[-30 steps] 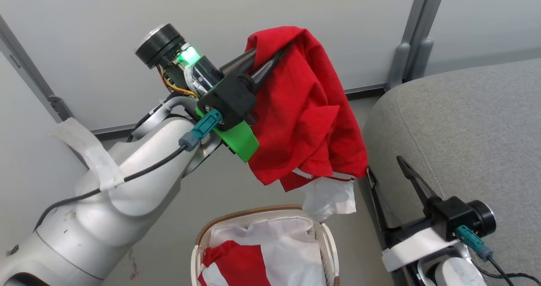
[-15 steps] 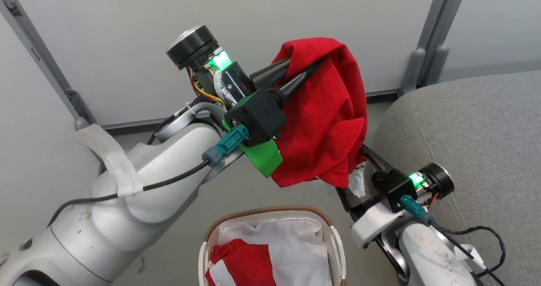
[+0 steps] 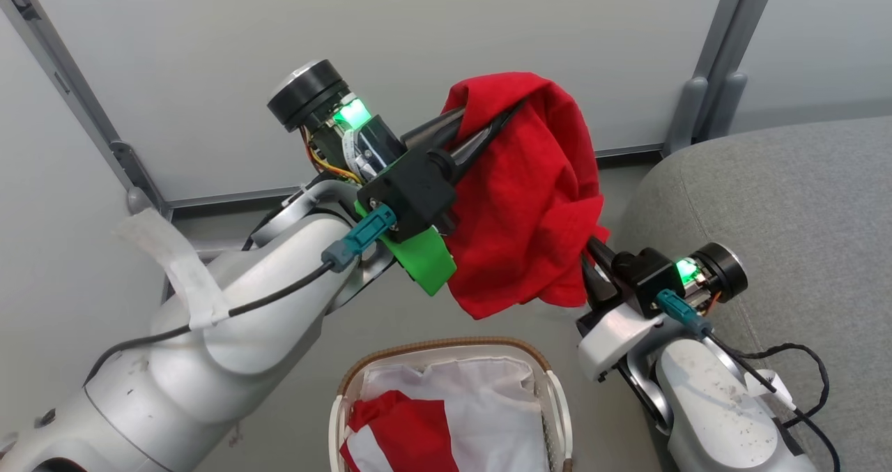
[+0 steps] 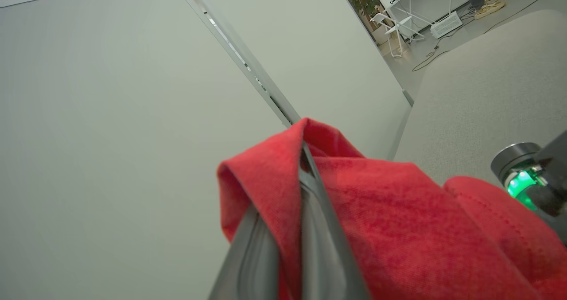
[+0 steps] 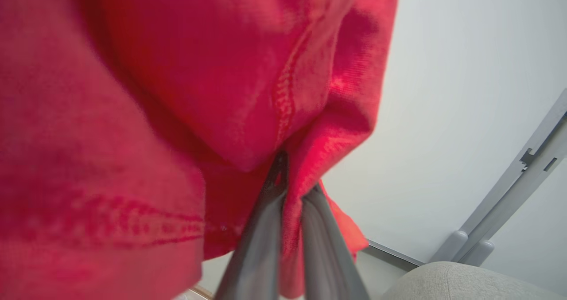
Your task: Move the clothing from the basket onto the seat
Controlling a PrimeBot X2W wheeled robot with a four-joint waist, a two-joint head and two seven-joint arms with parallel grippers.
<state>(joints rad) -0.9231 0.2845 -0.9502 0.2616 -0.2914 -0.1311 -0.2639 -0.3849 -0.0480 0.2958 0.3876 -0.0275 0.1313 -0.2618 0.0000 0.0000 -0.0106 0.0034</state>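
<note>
Two closed grips, left gripper (image 4: 306, 171) and right gripper (image 5: 292, 180), pinch the garment (image 3: 529, 200); release the left, then swing the right over the seat (image 3: 766, 200).

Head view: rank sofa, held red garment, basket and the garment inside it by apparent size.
1. sofa
2. held red garment and basket, about alike (basket cropped by the frame)
3. garment in the basket

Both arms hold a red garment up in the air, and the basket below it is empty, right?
Not empty: the head view shows the basket with red and white clothing inside. The rest is right: the garment is held up in the air.
</note>
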